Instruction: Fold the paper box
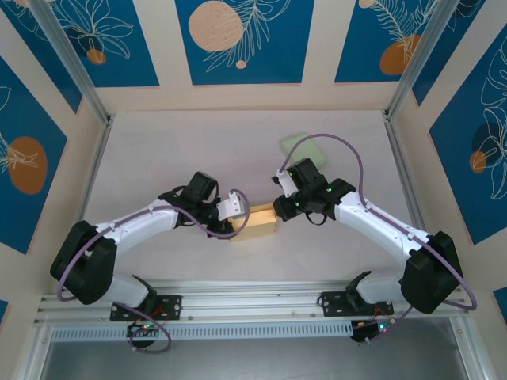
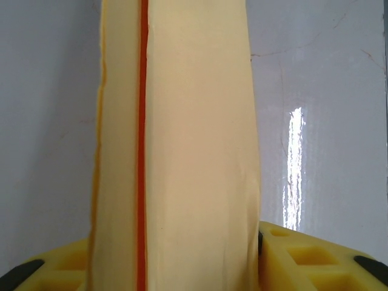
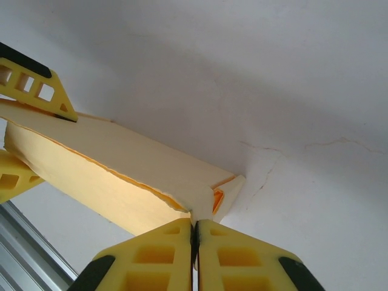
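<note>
The paper box (image 1: 255, 222) lies on the white table (image 1: 158, 150), near the middle and toward the near edge, directly between the two grippers. From above it reads as a short tan block, long axis running left to right.

The left gripper (image 1: 232, 207) clamps the box's left end. In the left wrist view the yellow fingers (image 2: 309, 260) sit against both sides of the box. The body is pale yellow, smooth and opened out, with a thin orange line running along its length beside one folded edge.

The right gripper (image 3: 194, 233) is at the box's right end. Its jaws are pressed together, and the edge of the end flap is pinched at their tips. At this end the layers part slightly, showing an orange inner face and a small flap turned outward.

A green sheet (image 1: 303, 147) lies farther back, well apart.
</note>
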Controlling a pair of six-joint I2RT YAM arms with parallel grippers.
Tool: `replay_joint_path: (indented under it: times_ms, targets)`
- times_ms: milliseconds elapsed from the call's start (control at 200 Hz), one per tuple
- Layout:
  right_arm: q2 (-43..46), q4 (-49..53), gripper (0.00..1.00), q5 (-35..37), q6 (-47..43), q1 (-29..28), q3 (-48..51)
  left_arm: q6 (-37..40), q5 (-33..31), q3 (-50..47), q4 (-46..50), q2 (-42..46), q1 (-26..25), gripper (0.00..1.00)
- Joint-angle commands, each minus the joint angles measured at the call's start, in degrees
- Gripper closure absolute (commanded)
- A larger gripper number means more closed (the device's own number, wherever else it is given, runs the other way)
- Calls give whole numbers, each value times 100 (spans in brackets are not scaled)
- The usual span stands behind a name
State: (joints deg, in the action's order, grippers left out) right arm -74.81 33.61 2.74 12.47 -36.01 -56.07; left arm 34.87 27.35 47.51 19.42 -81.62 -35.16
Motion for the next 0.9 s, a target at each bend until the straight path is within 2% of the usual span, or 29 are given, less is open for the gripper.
replay_joint_path:
  times_ms: [0, 345, 665, 895]
  targets:
    - [72, 64, 89, 66, 312, -79, 14, -7, -96, 99, -7, -81, -56, 52]
    - [82, -106, 96, 420, 1002, -307, 155, -44, -224, 142, -30, -205, -112, 52]
    - [98, -295, 96, 1332, 1876, -802, 343, -74, -330, 138, -100, -203, -150, 52]
    - [167, -597, 96, 1550, 1857, -984, 662, -97, -342, 136, -124, -222, -161, 51]
